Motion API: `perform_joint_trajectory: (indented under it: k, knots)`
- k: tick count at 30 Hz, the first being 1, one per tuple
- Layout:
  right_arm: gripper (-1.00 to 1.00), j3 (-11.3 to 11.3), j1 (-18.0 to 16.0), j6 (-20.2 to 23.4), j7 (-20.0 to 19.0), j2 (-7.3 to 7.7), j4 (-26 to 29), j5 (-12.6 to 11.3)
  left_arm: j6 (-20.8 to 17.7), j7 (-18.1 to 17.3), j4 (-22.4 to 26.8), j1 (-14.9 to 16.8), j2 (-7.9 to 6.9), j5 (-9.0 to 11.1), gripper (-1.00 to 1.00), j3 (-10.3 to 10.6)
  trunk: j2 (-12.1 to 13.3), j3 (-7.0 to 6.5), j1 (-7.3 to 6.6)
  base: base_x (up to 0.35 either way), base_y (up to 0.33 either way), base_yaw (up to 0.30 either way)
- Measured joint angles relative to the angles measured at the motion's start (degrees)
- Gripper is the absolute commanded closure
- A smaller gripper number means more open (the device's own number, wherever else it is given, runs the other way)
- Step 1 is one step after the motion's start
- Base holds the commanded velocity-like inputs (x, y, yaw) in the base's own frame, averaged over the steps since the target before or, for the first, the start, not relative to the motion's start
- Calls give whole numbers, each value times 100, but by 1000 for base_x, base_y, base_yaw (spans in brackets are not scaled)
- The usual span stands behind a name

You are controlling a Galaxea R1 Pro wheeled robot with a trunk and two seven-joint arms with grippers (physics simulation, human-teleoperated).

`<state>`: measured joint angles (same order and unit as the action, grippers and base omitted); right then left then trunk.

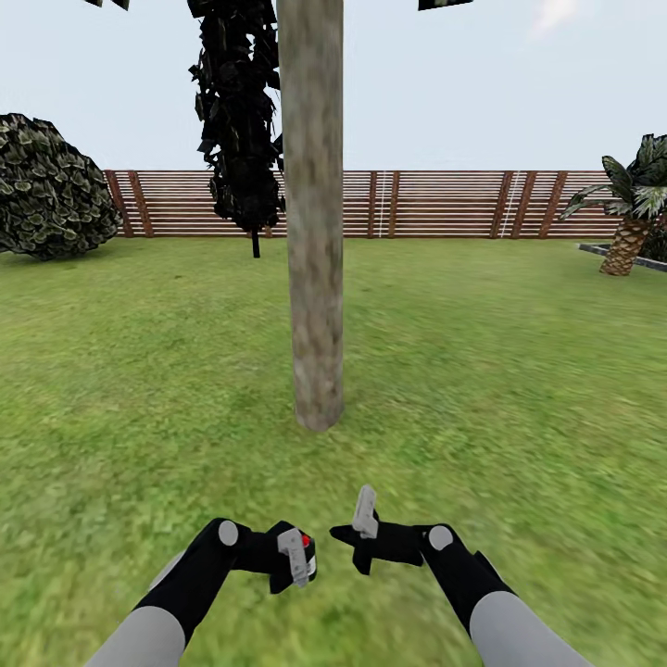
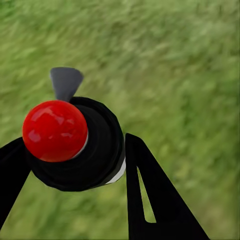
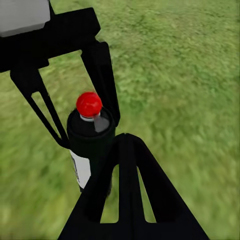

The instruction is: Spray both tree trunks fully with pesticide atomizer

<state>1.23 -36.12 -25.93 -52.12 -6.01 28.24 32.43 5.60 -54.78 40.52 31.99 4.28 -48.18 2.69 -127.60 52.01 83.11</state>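
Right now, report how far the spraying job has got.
Done: the pesticide atomizer is off the floor, clamped in the left gripper. In hand: the robot faces one tree trunk, right gripper empty beside the can. Left: no white specks show on the bark, so spraying of both trees remains.

The pesticide atomizer (image 2: 75,145), a black can with a red round top, sits clamped in the left tool (image 1: 298,556). A thick grey-brown tree trunk (image 1: 313,232) stands upright on the lawn (image 1: 509,371) just ahead.
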Motion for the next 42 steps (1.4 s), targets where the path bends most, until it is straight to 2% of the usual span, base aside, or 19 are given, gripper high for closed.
perform_joint_trajectory:
  k: [7, 42]
  knots:
    - [100, 0, 0, 0, 0, -5, 5, 0, -6, 10, 8, 7, 126, 7, 100, 3, 0, 0, 0, 0, 0, 0]
    - [100, 0, -5, 0, 0, -49, 120, 0, -7, 37, 0, 80, 184, 7, 100, -5, 0, 0, 0, 0, 0, 0]
